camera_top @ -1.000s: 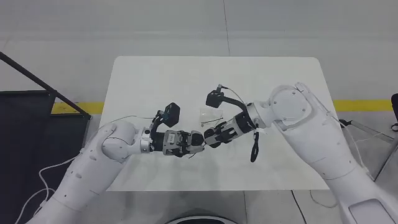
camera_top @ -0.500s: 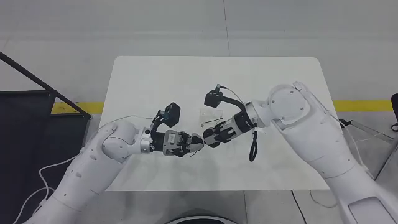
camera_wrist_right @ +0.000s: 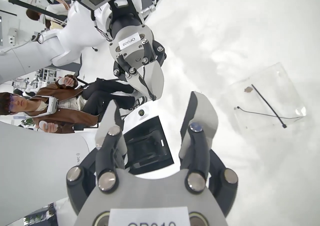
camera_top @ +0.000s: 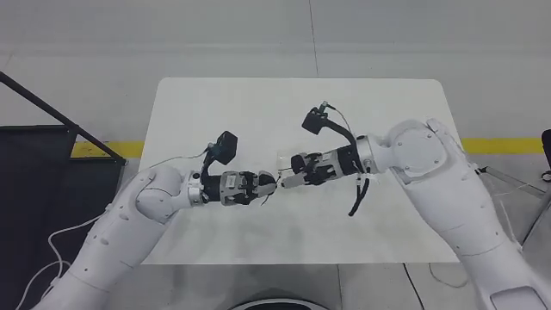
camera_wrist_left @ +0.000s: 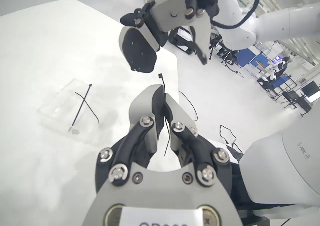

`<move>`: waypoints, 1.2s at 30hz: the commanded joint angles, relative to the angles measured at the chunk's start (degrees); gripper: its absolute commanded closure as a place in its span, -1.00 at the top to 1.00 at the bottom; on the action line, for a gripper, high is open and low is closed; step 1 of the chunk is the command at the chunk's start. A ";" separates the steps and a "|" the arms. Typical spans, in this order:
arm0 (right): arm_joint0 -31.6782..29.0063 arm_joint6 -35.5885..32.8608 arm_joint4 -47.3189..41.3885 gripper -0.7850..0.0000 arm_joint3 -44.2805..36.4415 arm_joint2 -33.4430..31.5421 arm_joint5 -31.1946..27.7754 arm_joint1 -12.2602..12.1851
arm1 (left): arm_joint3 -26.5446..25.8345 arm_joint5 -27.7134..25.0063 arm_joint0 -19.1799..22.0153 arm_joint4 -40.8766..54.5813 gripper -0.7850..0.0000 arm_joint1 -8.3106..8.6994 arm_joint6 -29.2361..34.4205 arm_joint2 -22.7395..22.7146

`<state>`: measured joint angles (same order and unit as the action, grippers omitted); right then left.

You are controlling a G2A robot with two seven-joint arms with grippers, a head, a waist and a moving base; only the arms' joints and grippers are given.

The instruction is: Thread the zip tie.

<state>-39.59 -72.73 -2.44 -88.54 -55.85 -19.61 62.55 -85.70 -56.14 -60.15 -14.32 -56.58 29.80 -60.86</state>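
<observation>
Noting your left gripper (camera_wrist_left: pixel 162 97) first: it is pressed together on a black zip tie (camera_wrist_left: pixel 162 84), pinching the strap near its head. The small square head pokes out just past the fingertips. The thin tail hangs loose back between the two fingers toward the wrist.

Your right gripper (camera_wrist_left: pixel 170 59) faces it tip to tip, just apart and touching neither the tie nor the other gripper. It is spread wide and holds nothing. One black pad (camera_wrist_left: pixel 138 54) is turned toward the tie's head, and the other finger ends off to the far side of it. From the right wrist you see the same thing: the right gripper (camera_wrist_right: pixel 155 109) is spread, with the left gripper (camera_wrist_right: pixel 152 92) closed to a point just beyond the gap.

For a landmark, take the clear sleeve (camera_wrist_left: pixel 62 109) lying flat on the white tabletop (camera_top: pixel 215 112). From the top view, both grippers meet just on the robot's side of the sleeve. The left gripper (camera_top: pixel 267 183) and right gripper (camera_top: pixel 288 181) are raised off the surface there and do not touch the sleeve.

On the sleeve lie two spare zip ties, crossing each other. One is straight (camera_wrist_left: pixel 81 107) and one is curved (camera_wrist_left: pixel 91 112). A small brownish fleck (camera_wrist_left: pixel 74 132) sits by the tip of the straight one.
</observation>
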 commanded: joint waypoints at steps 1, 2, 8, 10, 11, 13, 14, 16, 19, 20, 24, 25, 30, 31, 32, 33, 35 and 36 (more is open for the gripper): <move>-3.02 1.41 0.26 1.00 -1.97 -2.93 -2.06 -0.81 | 0.11 0.34 -0.56 0.67 -1.00 -0.05 -2.41 -0.70; -4.58 2.43 0.50 1.00 -3.04 -4.35 -3.30 -1.20 | 0.16 0.63 -0.81 0.91 -1.00 -0.08 -3.52 -1.04; -13.38 11.01 3.03 1.00 -8.88 -11.28 -14.84 -2.75 | -0.49 2.10 -1.41 -0.49 -1.00 -0.11 -4.58 -1.60; -13.38 11.01 3.03 1.00 -8.88 -11.28 -14.84 -2.75 | -0.49 2.10 -1.41 -0.49 -1.00 -0.11 -4.58 -1.60; -13.38 11.01 3.03 1.00 -8.88 -11.28 -14.84 -2.75 | -0.49 2.10 -1.41 -0.49 -1.00 -0.11 -4.58 -1.60; -13.38 11.01 3.03 1.00 -8.88 -11.28 -14.84 -2.75 | -0.49 2.10 -1.41 -0.49 -1.00 -0.11 -4.58 -1.60; -13.38 11.01 3.03 1.00 -8.88 -11.28 -14.84 -2.75 | -0.49 2.10 -1.41 -0.49 -1.00 -0.11 -4.58 -1.60; -13.38 11.01 3.03 1.00 -8.88 -11.28 -14.84 -2.75 | -0.49 2.10 -1.41 -0.49 -1.00 -0.11 -4.58 -1.60; -13.38 11.01 3.03 1.00 -8.88 -11.28 -14.84 -2.75 | -0.60 2.33 -1.51 -0.47 -1.00 -0.13 -4.76 -1.60; -13.38 11.01 3.03 1.00 -8.88 -11.28 -14.84 -2.75 | -0.96 3.22 -1.83 -0.37 -1.00 -0.20 -5.55 -1.67; -14.70 13.73 6.17 1.00 -9.79 -10.55 -13.90 -2.69 | -0.46 4.08 -2.38 0.19 -1.00 -0.49 -8.40 -1.89; -15.16 15.15 7.47 1.00 -9.98 -10.31 -13.39 -2.65 | -0.15 3.77 -2.44 0.97 -1.00 -0.61 -9.29 -1.80; -17.61 22.11 12.71 1.00 -10.65 -9.09 -13.29 -2.38 | 1.42 3.04 -1.90 2.56 -1.00 -1.32 -13.18 -1.41; -18.00 23.53 14.00 1.00 -10.76 -8.84 -13.10 -2.31 | 1.63 2.87 -1.74 2.29 -1.00 -1.46 -13.71 -1.27; -18.39 24.82 15.23 1.00 -10.96 -8.44 -13.00 -2.23 | 1.78 2.71 -1.67 2.11 -1.00 -1.62 -14.51 -1.15; -18.69 25.44 16.39 1.00 -11.09 -7.78 -13.11 -2.15 | 1.89 2.46 -1.69 2.08 -1.00 -1.79 -15.21 -0.93; -18.67 26.68 18.32 1.00 -10.94 -6.54 -12.83 -1.92 | 2.02 1.94 -1.78 2.79 -1.00 -2.12 -16.74 -0.56; -18.45 27.45 19.69 1.00 -10.70 -5.99 -12.17 -1.79 | 2.14 1.70 -1.82 3.28 -1.00 -2.26 -17.18 -0.32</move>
<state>-58.24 -45.90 16.20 -99.45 -62.27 -32.28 60.66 -83.64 -54.24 -61.91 -11.53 -58.72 13.10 -61.38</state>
